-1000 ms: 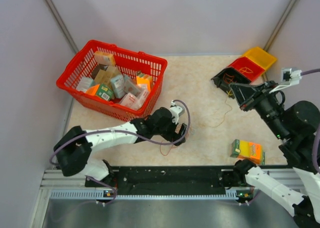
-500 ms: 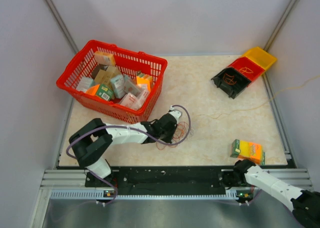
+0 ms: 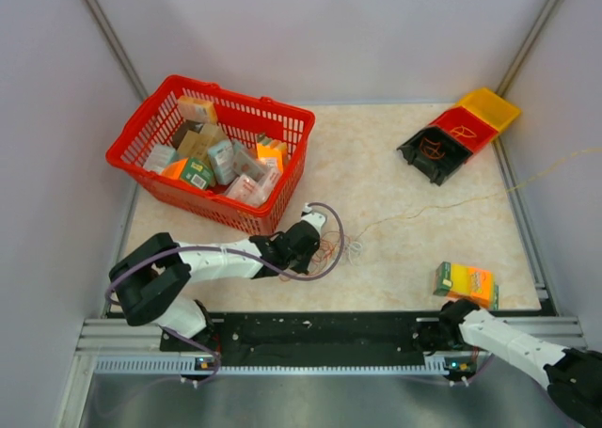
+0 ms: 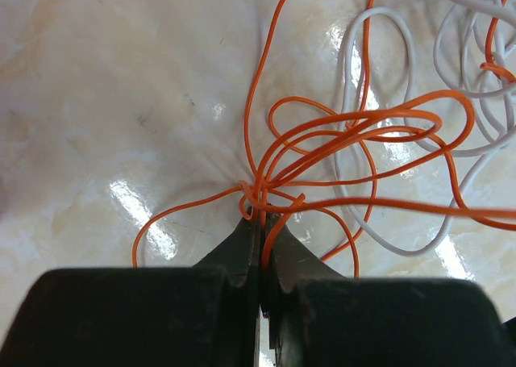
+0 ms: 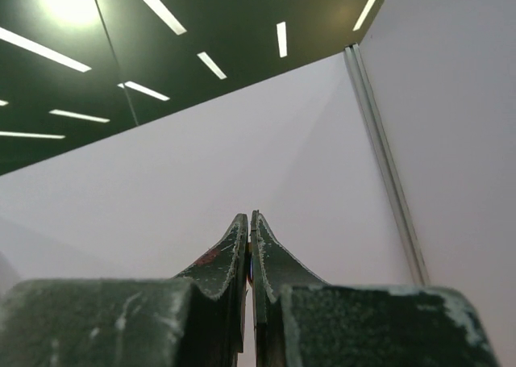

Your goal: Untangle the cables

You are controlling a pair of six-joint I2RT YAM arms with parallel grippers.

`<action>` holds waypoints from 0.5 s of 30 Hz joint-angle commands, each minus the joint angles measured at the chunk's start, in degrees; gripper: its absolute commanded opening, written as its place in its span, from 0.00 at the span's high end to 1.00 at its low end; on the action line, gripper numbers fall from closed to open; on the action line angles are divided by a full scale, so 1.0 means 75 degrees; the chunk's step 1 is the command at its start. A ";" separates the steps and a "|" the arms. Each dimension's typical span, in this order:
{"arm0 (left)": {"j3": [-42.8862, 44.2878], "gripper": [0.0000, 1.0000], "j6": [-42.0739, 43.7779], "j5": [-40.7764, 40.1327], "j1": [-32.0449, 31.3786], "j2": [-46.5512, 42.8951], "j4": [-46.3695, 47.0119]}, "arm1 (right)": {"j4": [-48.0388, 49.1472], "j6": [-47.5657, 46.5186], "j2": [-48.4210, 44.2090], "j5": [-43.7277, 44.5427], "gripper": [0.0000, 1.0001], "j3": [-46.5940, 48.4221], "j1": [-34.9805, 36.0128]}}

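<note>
The cables (image 3: pixel 339 249) lie in a small orange and whitish tangle near the near edge of the tabletop (image 3: pixel 395 155), left of its middle. One thin strand (image 3: pixel 451 202) stretches off toward the right edge. The left gripper (image 4: pixel 260 215) is pinched tight on orange loops where several cross, so the step in hand looks like pulling the knot apart. The right gripper (image 5: pixel 248 222), raised and aimed upward, is closed too; whether it holds that strand I cannot tell. Next calls for a slow, gentle draw away from the right side, so the knot does not tighten.
</note>
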 commanded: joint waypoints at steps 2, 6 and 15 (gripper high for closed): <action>-0.0029 1.00 -0.0094 -0.0364 -0.0003 0.0170 -0.0038 | 0.0501 -0.0775 0.0368 0.0485 1.00 0.0518 0.0040; -0.0286 1.00 -0.0130 -0.0294 -0.0003 0.0323 0.0242 | 0.0607 -0.0565 0.0719 -0.0355 1.00 0.1489 0.0040; -0.0451 1.00 -0.0095 -0.0305 -0.0003 0.0194 0.0430 | 0.1016 0.0092 0.1201 -0.1671 1.00 0.2126 0.0040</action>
